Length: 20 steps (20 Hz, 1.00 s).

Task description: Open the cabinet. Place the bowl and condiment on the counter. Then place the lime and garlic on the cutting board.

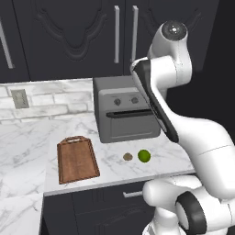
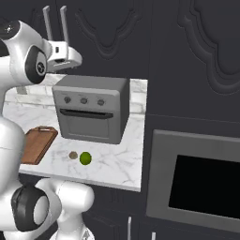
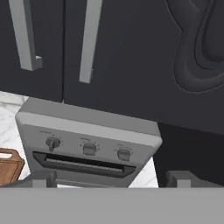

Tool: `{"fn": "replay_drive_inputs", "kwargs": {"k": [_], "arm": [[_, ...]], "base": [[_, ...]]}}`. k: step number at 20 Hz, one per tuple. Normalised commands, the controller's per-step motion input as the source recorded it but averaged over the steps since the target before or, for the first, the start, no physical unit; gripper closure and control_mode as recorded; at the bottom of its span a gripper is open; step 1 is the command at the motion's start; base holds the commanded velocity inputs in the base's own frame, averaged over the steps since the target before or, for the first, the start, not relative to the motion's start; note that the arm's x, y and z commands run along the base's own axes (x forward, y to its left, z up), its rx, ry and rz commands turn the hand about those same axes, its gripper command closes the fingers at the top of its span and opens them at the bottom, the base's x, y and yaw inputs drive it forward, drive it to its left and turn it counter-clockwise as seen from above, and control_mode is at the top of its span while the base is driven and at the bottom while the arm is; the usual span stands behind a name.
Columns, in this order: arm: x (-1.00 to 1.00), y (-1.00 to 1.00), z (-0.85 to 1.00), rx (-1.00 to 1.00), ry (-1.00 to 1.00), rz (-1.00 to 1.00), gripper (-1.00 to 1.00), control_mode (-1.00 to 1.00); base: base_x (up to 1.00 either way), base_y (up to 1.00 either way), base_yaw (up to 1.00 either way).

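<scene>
The cabinet hangs above the counter with both doors closed. Its two silver bar handles stand side by side and fill the upper left of the hand view. My gripper is open, with nothing between its fingertips. It hovers above the toaster oven, facing the doors and apart from the handles. The cutting board lies bare on the counter. The garlic and the lime rest on the marble to its right. The bowl and condiment are hidden.
A grey toaster oven stands on the counter against the wall, right under the handles. A tall dark unit with a built-in oven closes the counter's right end. A wall socket sits at the left.
</scene>
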Motion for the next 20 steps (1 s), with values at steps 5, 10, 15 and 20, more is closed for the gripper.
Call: {"fn": "replay_drive_inputs", "kwargs": {"k": [5,10,15,20], "arm": [[0.25,0.02,0.24,0.00,0.00,0.03,-1.00,-1.00],[0.36,0.01,0.15,0.00,0.00,0.05,-1.00,-1.00],[0.58,0.17,0.02,0.00,0.00,0.10,-1.00,-1.00],[0.54,0.20,0.00,0.00,0.00,0.09,-1.00,-1.00]], "base": [[0.00,0.00,0.00],[0.00,0.00,0.00],[0.00,0.00,0.00],[0.00,0.00,0.00]]}}
